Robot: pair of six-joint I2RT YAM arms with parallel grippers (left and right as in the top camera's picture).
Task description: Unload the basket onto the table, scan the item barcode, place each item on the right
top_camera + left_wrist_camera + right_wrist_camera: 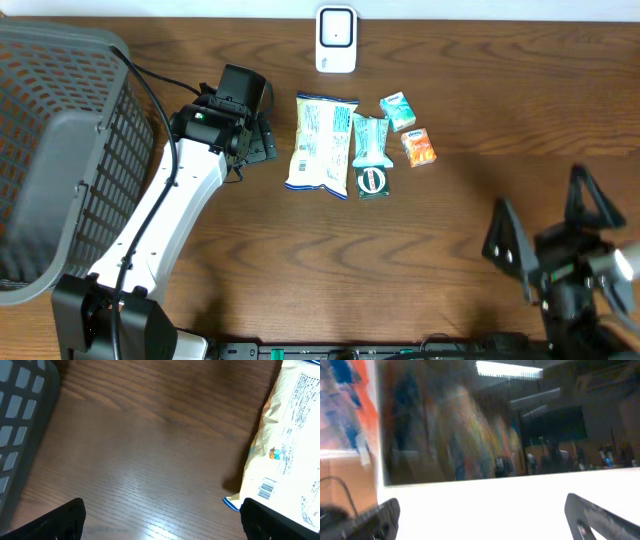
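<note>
dark wood-grain table [300, 260], pale wall [480, 10] behind it, ceiling strip light [509, 369], blurred dim room

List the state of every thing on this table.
left hand: open, empty, beside the snack bag.
right hand: open, empty.
snack bag: flat, barcode facing up.
blue pouch: flat, untouched.
teal packet: flat, untouched.
orange packet: flat, untouched.
scanner: untouched, far edge.

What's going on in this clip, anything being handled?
Nothing is picked up yet. The left end effector is open, just beside the snack bag, whose barcode faces up. The right end effector is open too, off to the side, holding nothing. The white scanner stands at the table's far edge, apart from the bag.
</note>
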